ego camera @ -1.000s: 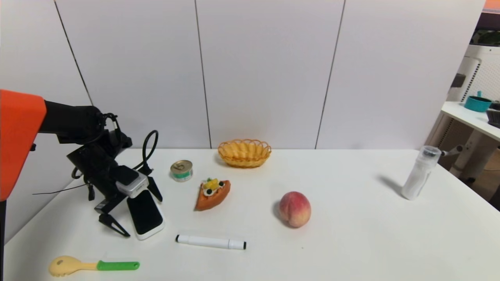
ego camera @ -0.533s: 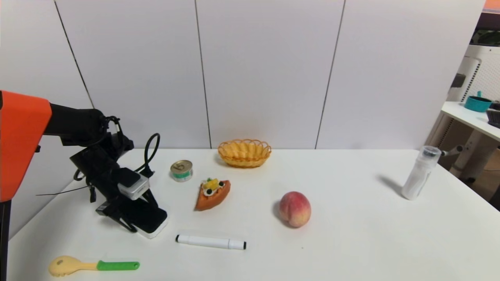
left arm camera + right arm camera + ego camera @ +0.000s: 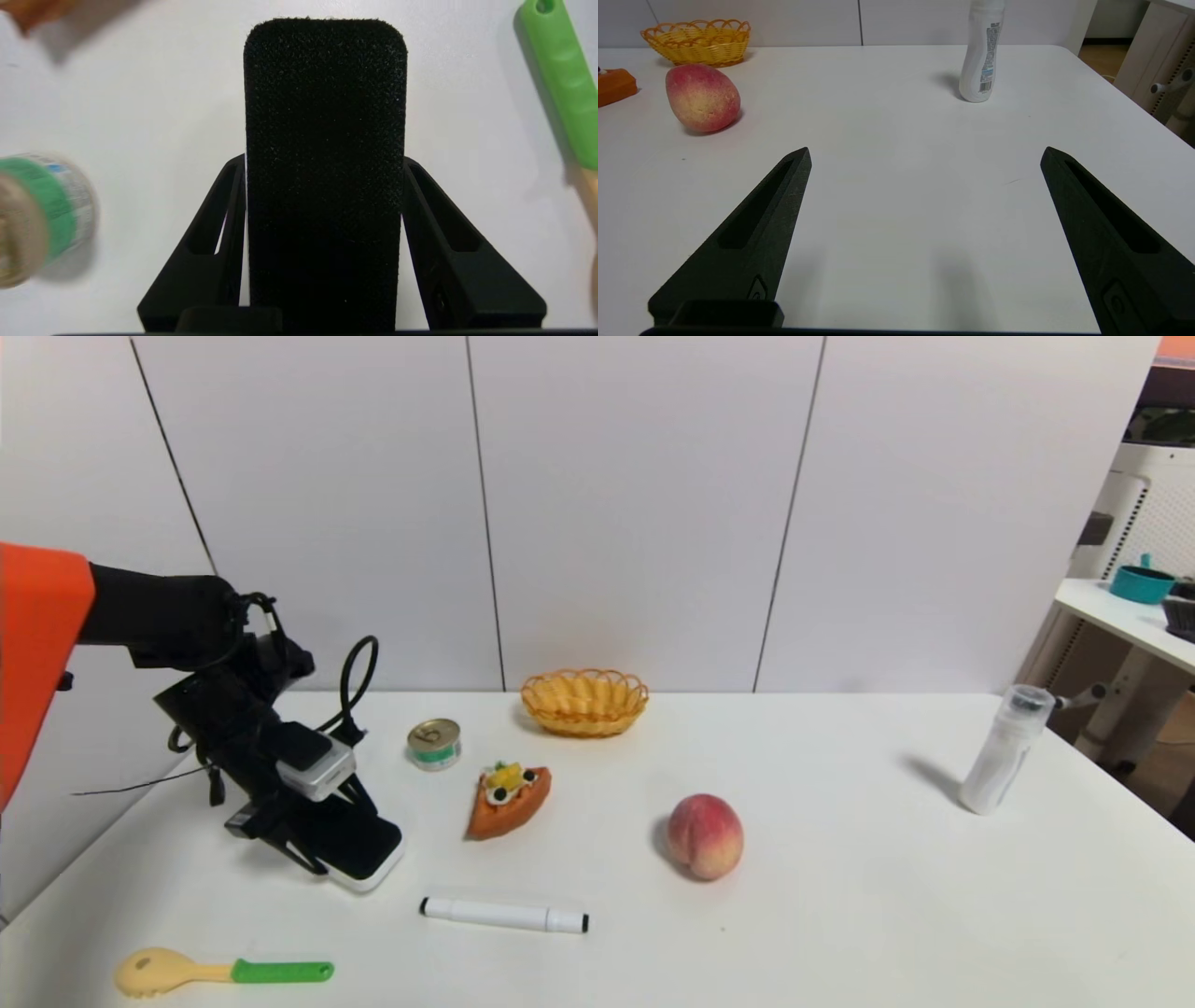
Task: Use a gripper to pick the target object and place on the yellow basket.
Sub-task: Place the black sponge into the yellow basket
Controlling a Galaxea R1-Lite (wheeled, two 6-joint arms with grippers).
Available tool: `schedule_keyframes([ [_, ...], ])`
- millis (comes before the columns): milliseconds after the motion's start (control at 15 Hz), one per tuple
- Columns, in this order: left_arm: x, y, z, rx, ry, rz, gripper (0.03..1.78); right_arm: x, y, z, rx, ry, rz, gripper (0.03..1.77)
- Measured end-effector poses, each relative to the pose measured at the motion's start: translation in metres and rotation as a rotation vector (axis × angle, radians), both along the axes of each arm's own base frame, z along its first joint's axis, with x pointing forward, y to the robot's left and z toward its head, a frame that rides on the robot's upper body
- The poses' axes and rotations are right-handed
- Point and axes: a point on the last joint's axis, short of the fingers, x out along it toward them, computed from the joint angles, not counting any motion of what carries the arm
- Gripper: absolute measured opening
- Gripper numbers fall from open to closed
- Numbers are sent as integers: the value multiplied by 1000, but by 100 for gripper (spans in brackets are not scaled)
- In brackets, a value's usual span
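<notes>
One whiteboard eraser, black-faced and white-rimmed, is held at the table's (image 3: 840, 915) front left, pinched along its long sides by the left gripper (image 3: 322, 849), whose two fingers (image 3: 219, 224) are pressed against it. One yellow basket (image 3: 584, 702) is set well apart at the back. One can (image 3: 434, 744), one marker (image 3: 504, 915), one peach (image 3: 705, 835), one bottle (image 3: 1004, 749) and one spoon (image 3: 219, 973) are counted. The right gripper (image 3: 924, 186) is parked, fingers spread wide, nothing held.

white panelled wall (image 3: 635, 504), white table (image 3: 840, 896), perhaps a side shelf (image 3: 1125, 616) beyond
</notes>
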Motion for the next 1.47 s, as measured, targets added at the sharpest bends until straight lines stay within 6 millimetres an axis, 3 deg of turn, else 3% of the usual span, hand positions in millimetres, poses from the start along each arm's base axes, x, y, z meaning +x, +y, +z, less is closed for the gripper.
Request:
schedule_keyframes([
  [200, -9, -15, 41, -4, -88, 54, 100, 0, 0, 0, 0, 0, 0, 170],
  [467, -16, -53, 98, -62, -207, 137, 99, 0, 0, 0, 0, 0, 0, 170],
  [667, -4, -91, 117, -161, -277, 231, 99, 0, 0, 0, 0, 0, 0, 170],
  [1000, 45, -147, 107, -385, -449, 330, 99, 0, 0, 0, 0, -1, 0, 170],
  [1200, 74, -169, 83, -462, -546, 309, 99, 0, 0, 0, 0, 0, 0, 170],
  [1467, 98, -181, 42, -469, -541, 309, 99, 0, 0, 0, 0, 0, 0, 170],
])
